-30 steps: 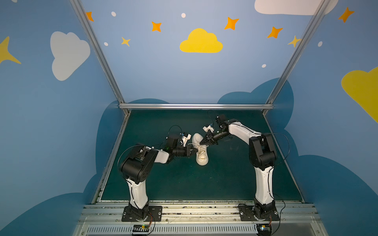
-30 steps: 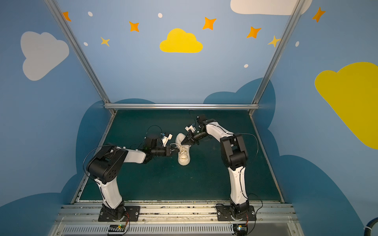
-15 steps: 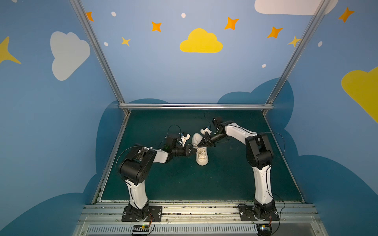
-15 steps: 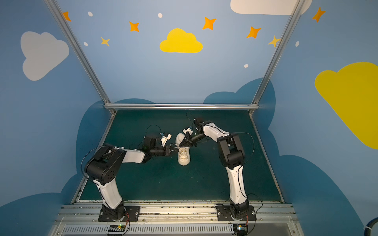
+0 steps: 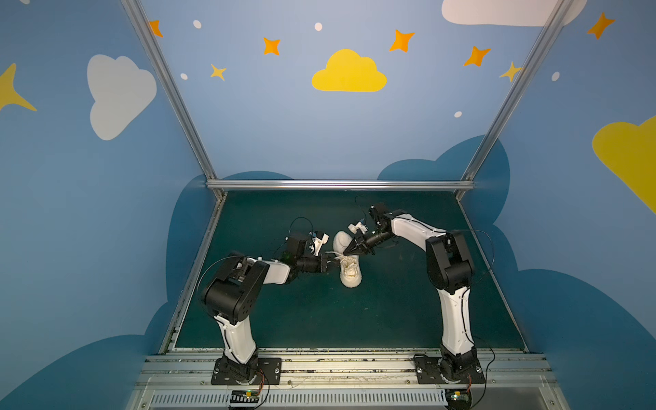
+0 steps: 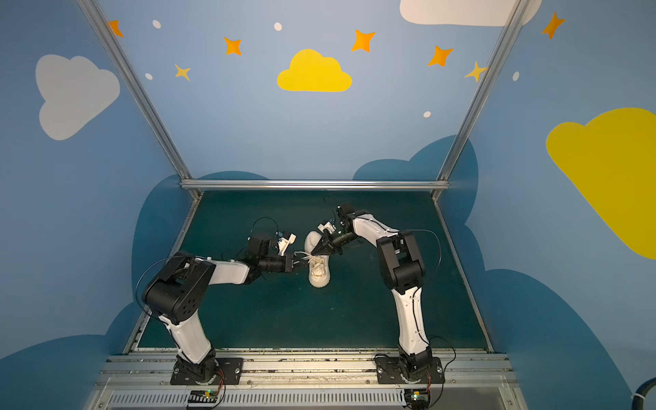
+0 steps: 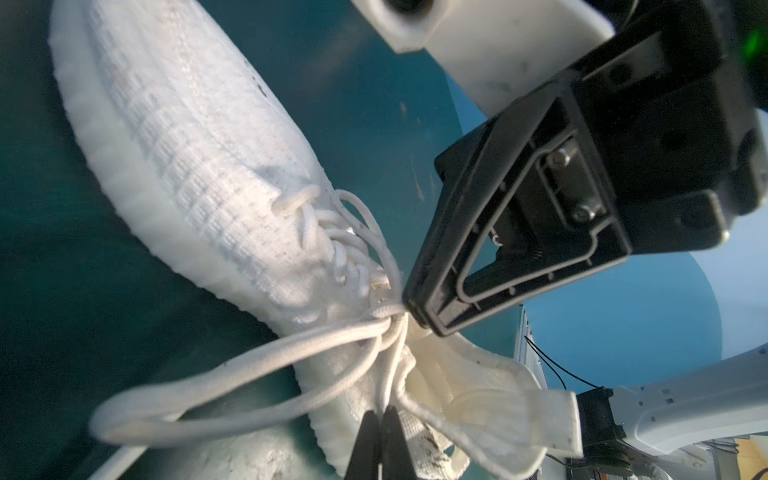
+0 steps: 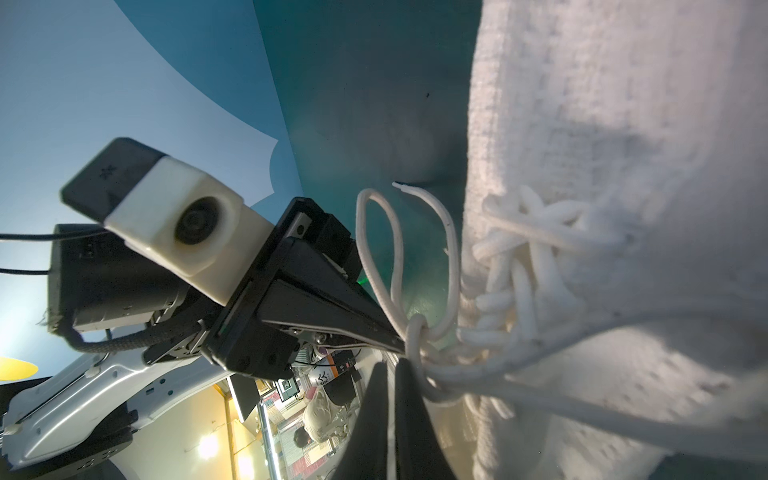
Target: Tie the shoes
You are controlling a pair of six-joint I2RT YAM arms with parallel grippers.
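Left wrist view puts us right at the left gripper point(image 7: 380, 415): its jaws are clenched on a strand of the cream laces point(image 7: 266, 353), which runs up out of the pinch to where the strands bunch together. The black wedge tip of the right gripper point(image 7: 415, 309) presses into that bunch, also closed tight on the laces. From there one long loop trails away loose beside the shoe. In the right wrist view we see the same meeting from the other side: the right gripper point(image 8: 390, 370) and the left gripper point(image 8: 397, 347) come nearly tip to tip, with the laces point(image 8: 376, 249) looping off between them and one free end showing.

Further out, the knit sneaker point(image 7: 187, 145) sits with its ribbed sole down. In both top views we find the sneaker point(image 5: 349, 273) point(image 6: 318, 273) near the middle of the green mat point(image 5: 390, 312), between the two arms, heel towards the arm bases and toe towards the back wall.
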